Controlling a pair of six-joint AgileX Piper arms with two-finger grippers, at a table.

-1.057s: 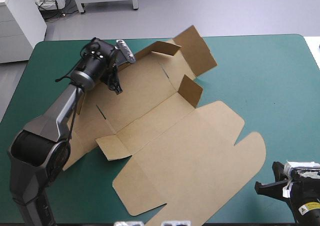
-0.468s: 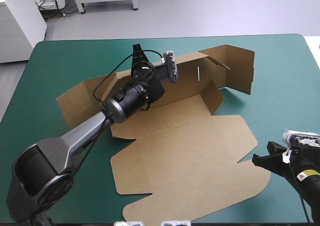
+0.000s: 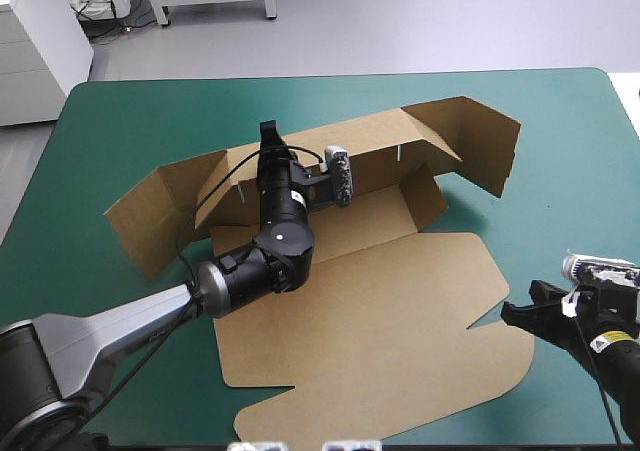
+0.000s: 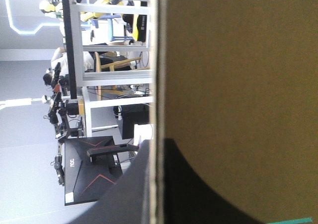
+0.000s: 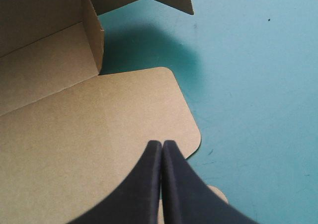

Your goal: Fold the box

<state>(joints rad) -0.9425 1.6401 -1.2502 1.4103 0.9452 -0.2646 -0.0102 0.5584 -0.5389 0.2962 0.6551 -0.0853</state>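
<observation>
Pinching a raised wall of the box (image 3: 380, 311), the left gripper (image 4: 157, 142) holds it upright; the right gripper (image 5: 161, 143), pressed together, hovers at the lid's edge.

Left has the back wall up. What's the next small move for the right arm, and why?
Probably bring the right gripper to the end flap and push it inward. The left gripper is shut on the raised back wall of the box; the right one is shut on nothing by the flat lid, and that flap splays outward.
</observation>
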